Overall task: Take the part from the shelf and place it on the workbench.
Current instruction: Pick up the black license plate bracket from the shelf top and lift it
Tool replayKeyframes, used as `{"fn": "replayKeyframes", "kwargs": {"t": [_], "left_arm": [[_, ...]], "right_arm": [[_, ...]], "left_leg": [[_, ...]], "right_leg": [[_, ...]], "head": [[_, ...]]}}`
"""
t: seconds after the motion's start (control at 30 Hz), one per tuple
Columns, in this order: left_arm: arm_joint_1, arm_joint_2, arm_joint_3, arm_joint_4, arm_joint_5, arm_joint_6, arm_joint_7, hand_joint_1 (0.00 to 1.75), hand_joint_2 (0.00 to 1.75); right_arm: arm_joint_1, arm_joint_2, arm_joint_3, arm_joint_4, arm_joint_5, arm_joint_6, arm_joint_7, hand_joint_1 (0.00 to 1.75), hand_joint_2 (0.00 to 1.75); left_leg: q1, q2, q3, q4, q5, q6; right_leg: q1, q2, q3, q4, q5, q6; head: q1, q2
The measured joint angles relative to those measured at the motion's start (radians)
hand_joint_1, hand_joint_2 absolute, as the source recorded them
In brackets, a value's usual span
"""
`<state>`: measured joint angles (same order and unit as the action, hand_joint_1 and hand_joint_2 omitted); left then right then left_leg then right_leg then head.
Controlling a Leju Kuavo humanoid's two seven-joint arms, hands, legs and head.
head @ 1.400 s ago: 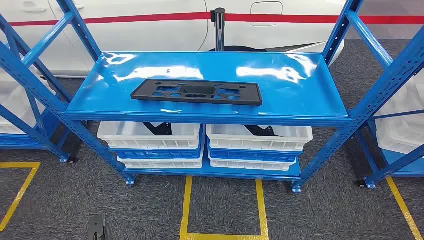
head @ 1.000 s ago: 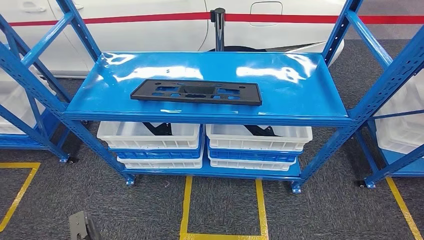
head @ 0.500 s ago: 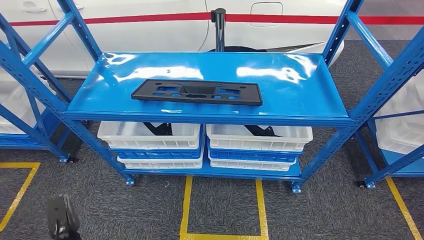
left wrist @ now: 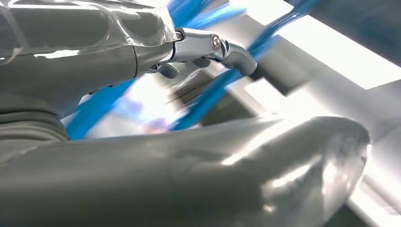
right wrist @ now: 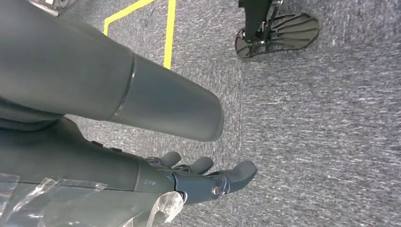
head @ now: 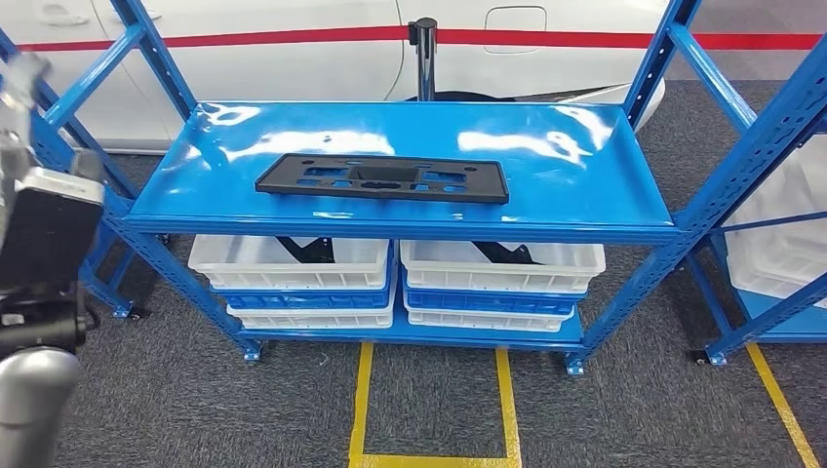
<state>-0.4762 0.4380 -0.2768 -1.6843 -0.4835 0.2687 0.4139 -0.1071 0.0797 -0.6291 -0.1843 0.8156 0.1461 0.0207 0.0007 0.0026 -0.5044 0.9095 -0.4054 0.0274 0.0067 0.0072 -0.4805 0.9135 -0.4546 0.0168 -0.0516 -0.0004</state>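
Risking a snag | left hand (left wrist: pixel 198 49) empty, fingers apart, could clip blue steel shelf upright (head: pixel 117 210) | right hand (right wrist: pixel 208 177) spread, holding nothing | flat black plastic part (head: pixel 382 178) untouched.

Black part (head: pixel 382 178), blue shelf (head: pixel 585 185).

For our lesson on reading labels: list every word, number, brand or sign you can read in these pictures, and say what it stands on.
None can be read.
Black part: holes and slots, no lettering.
Blue shelf, white bins: no labels visible.
Yellow floor lines: markings, not text.
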Motion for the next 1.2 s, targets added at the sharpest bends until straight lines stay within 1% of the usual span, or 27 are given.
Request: {"fn": "replayKeyframes", "kwargs": {"t": [0.1, 0.2, 0.27, 0.37, 0.5, 0.67, 0.83, 0.93, 1.1, 1.17, 1.2], "left_arm": [[-0.131, 0.014, -0.076, -0.098, -0.044, -0.087, 0.054, 0.0, 0.0], [-0.227, 0.028, -0.147, -0.159, -0.015, -0.171, 0.073, 0.0, 0.0], [-0.265, 0.037, -0.193, -0.178, 0.007, -0.216, 0.079, 0.0, 0.0], [-0.292, 0.049, -0.251, -0.185, 0.015, -0.246, 0.082, 0.0, 0.0], [-0.286, 0.06, -0.302, -0.174, 0.063, -0.263, 0.083, 0.0, 0.0], [-0.236, 0.074, -0.342, -0.114, 0.087, -0.267, 0.071, 0.0, 0.0], [-0.167, 0.099, -0.365, -0.022, 0.082, -0.235, 0.057, 0.0, 0.0], [-0.145, 0.11, -0.372, 0.018, 0.082, -0.224, 0.053, 0.0, 0.0], [-0.125, 0.122, -0.382, 0.058, 0.083, -0.209, 0.056, 0.0, 0.0], [-0.122, 0.127, -0.384, 0.068, 0.083, -0.208, 0.056, 0.0, 0.0], [-0.122, 0.129, -0.384, 0.071, 0.083, -0.208, 0.056, 0.0, 0.0]], "right_arm": [[0.002, 0.0, 0.0, 0.0, 0.003, 0.0, -0.004, 0.0, 0.0], [0.002, 0.0, 0.0, 0.0, 0.006, 0.0, -0.01, 0.0, 0.0], [0.0, 0.0, 0.001, 0.0, 0.008, 0.0, -0.012, 0.0, 0.0], [-0.001, 0.0, 0.002, 0.0, 0.01, 0.0, -0.011, 0.0, 0.0], [-0.004, 0.0, 0.002, 0.0, 0.014, 0.0, -0.008, 0.0, 0.0], [-0.008, 0.002, 0.003, 0.0, 0.018, 0.0, -0.001, 0.0, 0.0], [-0.006, 0.005, 0.003, 0.0, 0.019, 0.0, 0.011, 0.0, 0.0], [-0.005, 0.005, 0.003, 0.0, 0.019, 0.0, 0.011, 0.0, 0.0], [-0.003, 0.009, 0.003, 0.0, 0.019, 0.0, 0.01, 0.0, 0.0], [-0.004, 0.011, 0.003, 0.0, 0.019, 0.0, 0.009, 0.0, 0.0], [-0.005, 0.011, 0.003, 0.0, 0.019, 0.0, 0.009, 0.0, 0.0]], "left_leg": [[0.0, 0.001, 0.0, 0.0, 0.0, 0.0], [0.0, 0.001, 0.0, 0.0, 0.0, 0.0], [0.0, 0.001, 0.0, 0.0, 0.0, 0.0], [0.0, 0.001, 0.0, -0.001, 0.0, 0.0], [0.0, 0.001, 0.0, -0.001, 0.0, 0.0], [0.0, 0.001, -0.001, -0.001, 0.0, 0.0], [0.0, 0.002, -0.001, -0.001, 0.0, 0.0], [0.0, 0.001, -0.001, -0.001, 0.0, 0.0], [-0.003, 0.001, -0.005, 0.005, -0.003, 0.005], [-0.004, 0.001, -0.006, 0.003, -0.003, 0.008], [-0.001, 0.002, -0.002, -0.005, 0.0, 0.012]], "right_leg": [[0.0, 0.002, -0.001, 0.0, 0.001, 0.0], [0.0, 0.001, -0.001, 0.0, 0.0, 0.0], [0.0, 0.001, -0.001, 0.0, 0.0, 0.0], [0.0, 0.001, -0.001, 0.0, 0.0, 0.0], [0.0, 0.002, -0.001, 0.0, 0.0, 0.0], [0.0, 0.002, -0.001, 0.0, 0.0, 0.0], [0.0, 0.002, -0.002, 0.0, 0.0, 0.0], [0.0, 0.002, -0.002, 0.0, 0.0, 0.0], [-0.004, 0.001, -0.003, -0.001, 0.001, 0.003], [-0.006, 0.001, -0.003, -0.002, 0.002, 0.006], [-0.005, 0.001, -0.002, -0.003, 0.0, 0.009]], "head": [[0.0, 0.0], [0.0, 0.0], [0.0, 0.0], [0.0, 0.0], [0.0, 0.0], [0.0, 0.0], [0.0, 0.0], [0.0, 0.0], [0.0, 0.0], [0.0, 0.0], [0.0, 0.0]]}}
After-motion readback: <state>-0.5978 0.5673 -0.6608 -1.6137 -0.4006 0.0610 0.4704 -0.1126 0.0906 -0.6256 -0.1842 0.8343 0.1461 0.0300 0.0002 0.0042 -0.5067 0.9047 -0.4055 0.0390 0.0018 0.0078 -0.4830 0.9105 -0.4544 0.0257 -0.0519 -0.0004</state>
